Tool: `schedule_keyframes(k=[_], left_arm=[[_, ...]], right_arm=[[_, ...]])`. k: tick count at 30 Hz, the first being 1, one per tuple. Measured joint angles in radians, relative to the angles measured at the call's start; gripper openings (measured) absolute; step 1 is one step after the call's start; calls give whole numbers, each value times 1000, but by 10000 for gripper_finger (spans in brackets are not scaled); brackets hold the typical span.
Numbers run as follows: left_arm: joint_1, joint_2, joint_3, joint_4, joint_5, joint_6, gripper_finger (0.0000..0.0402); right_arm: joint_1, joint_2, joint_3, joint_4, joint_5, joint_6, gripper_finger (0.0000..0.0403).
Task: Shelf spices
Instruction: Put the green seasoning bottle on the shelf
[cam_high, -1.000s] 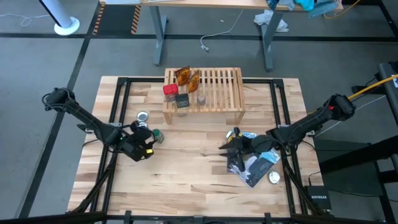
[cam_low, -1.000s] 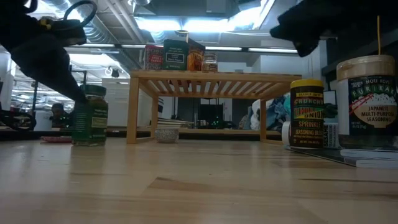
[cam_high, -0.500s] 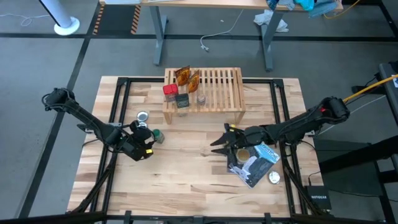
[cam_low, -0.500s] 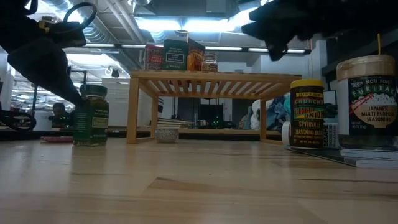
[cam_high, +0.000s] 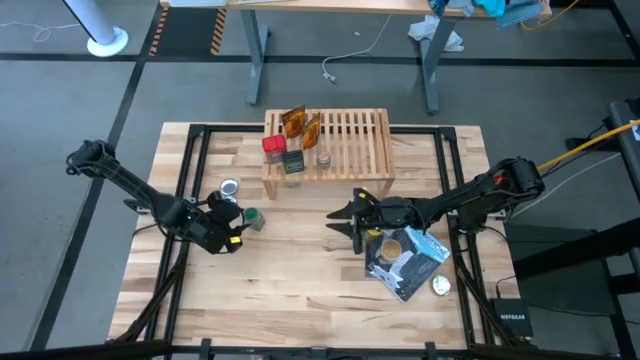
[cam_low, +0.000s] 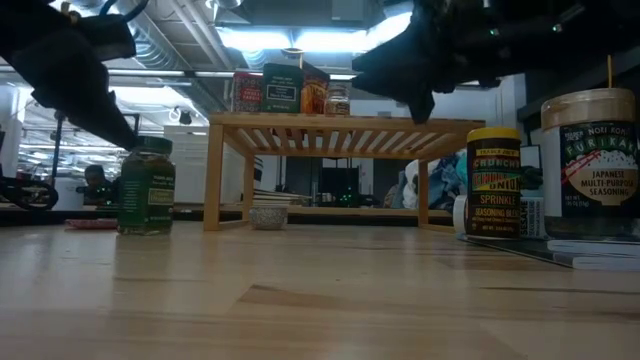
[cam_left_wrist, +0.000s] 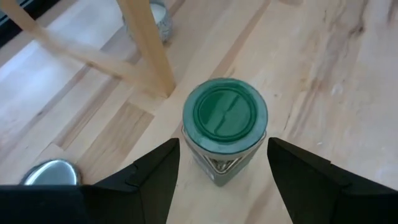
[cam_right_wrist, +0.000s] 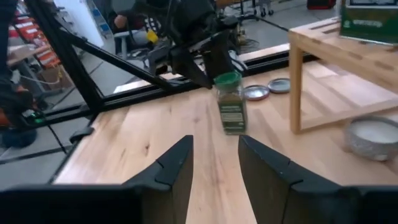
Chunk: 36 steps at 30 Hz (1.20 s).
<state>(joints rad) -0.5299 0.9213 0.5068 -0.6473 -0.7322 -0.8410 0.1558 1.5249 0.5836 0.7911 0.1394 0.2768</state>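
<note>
- The right gripper (cam_high: 345, 222) was found to have travelled across the table from beside the glossy magazine (cam_high: 405, 262) toward the centre, in front of the shelf (cam_high: 345, 140). Its fingers were parted and nothing was held.
- The left gripper (cam_high: 243, 219) was seen to have stayed at the green-capped jar (cam_high: 254, 216), its fingers (cam_left_wrist: 155, 180) spread on either side of the jar, apparently short of contact; no grasp was established.
- From these changes it was judged that the green-capped jar remained to be shelved and that the right arm was being brought toward it, possibly for a handover.
- The jar was recorded standing upright on the tabletop just beside the shelf's left front leg, long axis vertical, cap up.
- A red-capped jar (cam_high: 270, 145), a dark tin (cam_high: 292, 161) and orange packets (cam_high: 300, 124) were noted already on the shelf.
</note>
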Motion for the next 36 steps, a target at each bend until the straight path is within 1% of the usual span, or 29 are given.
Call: schedule_keyframes(k=[8, 15, 17, 21, 29, 33, 36], left_arm=[[0, -26, 0, -21, 0, 0, 237], [1, -26, 0, -54, 1, 1, 237], [1, -26, 0, -54, 1, 4, 237], [1, -26, 0, -57, 12, 2, 237], [1, -25, 0, -61, 43, 0, 237], [1, -25, 0, -69, 44, -12, 237], [1, -25, 0, -76, 44, -24, 237]], right_arm=[[0, -2, 43, 17, 8, -23, 134], [-4, 6, 69, -43, 56, -80, 134], [-15, 25, 79, -50, 37, -82, 134], [-48, 91, 121, -49, -43, -83, 134], [-87, 252, 272, -63, -165, -95, 134], [-87, 334, 365, -86, -177, -131, 134], [-86, 380, 437, -150, -177, -158, 134]])
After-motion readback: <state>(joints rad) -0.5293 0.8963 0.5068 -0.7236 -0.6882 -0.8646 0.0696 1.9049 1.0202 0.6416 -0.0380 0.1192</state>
